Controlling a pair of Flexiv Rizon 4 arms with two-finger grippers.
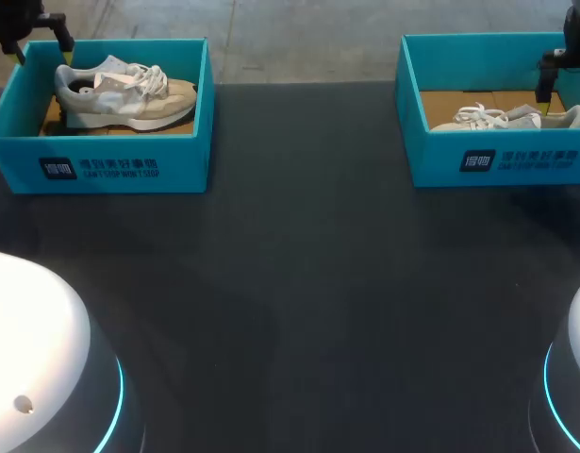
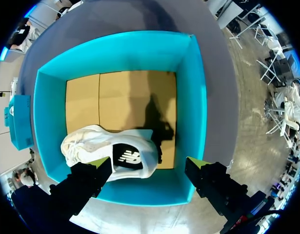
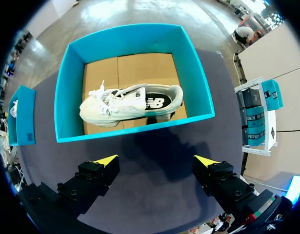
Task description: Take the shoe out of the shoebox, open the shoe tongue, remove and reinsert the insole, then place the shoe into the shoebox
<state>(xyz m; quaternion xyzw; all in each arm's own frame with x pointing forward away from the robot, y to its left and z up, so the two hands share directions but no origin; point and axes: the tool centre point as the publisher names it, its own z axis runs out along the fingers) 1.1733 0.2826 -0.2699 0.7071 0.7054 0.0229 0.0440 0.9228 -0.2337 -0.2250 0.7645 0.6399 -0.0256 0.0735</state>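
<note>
Right now you are holding both hands spread wide, with nothing between the fingers. The left hand (image 2: 150,165) is hanging over the far wall of the left shoebox (image 2: 193,97). One finger is sitting above the heel of the left sneaker (image 2: 110,153) and the other is over the box's corner. Going straight down from there, you are probably risking a finger landing on the cardboard wall and crushing it, or shoving the box across the table (image 1: 299,283).

That sneaker is lying inside the box against the far wall. Its long axis is running along that wall, and its toe is pointing toward the right shoebox (image 1: 502,156). Your fingers are lining up along its length, not across it, so a squeeze may be slipping off.

The right hand (image 3: 155,161) is hovering short of the right shoebox. The right sneaker (image 3: 130,105) is lying lengthwise inside, toe pointing back toward the left shoebox.
</note>
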